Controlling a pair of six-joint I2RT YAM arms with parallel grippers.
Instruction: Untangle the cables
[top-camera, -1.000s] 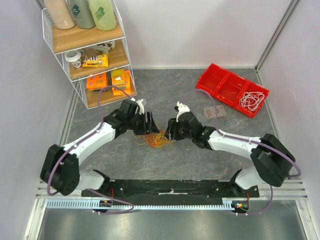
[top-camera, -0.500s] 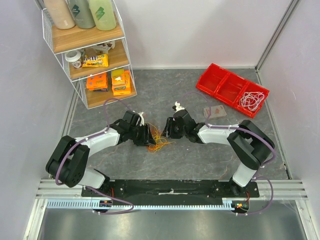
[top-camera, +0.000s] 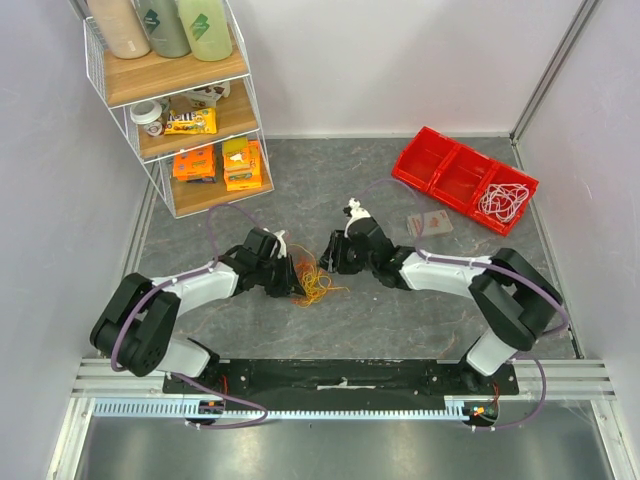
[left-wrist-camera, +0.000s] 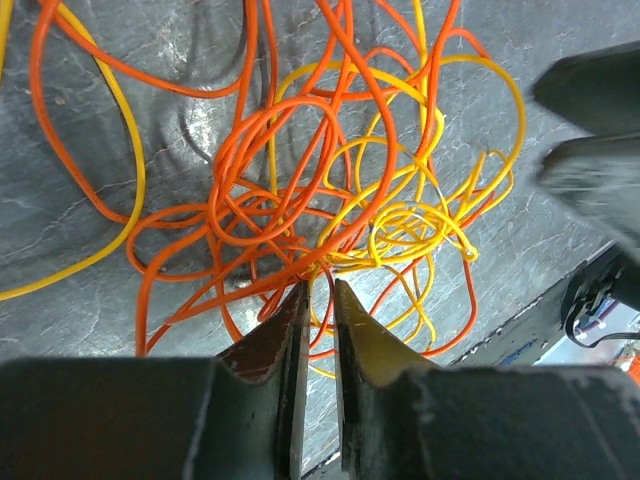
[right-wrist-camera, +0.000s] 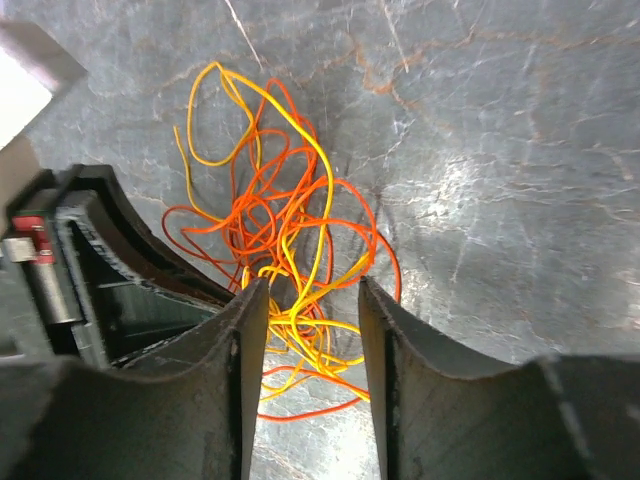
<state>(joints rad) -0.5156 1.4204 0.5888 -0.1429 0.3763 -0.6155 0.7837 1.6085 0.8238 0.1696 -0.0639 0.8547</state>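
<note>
Grey marbled tabletop (top-camera: 330, 190); tangle of thin orange and yellow cables (top-camera: 316, 282) mid-table, between the arms. Left gripper (left-wrist-camera: 318, 292) nearly closed, apparently pinching orange strands. Right gripper (right-wrist-camera: 312, 288) jaws apart, straddling the tangle's edge. Step: taking hold. Next: right closes on yellow loops, then a gentle opposing pull.

From above, the cables (top-camera: 313, 283) are too small to tell apart, partly covered by the left gripper (top-camera: 295, 288). In the left wrist view strands run off the top and left edges, the right gripper (left-wrist-camera: 548, 128) is a cropped blur, and whether the near fingers pinch a strand is unclear
</note>
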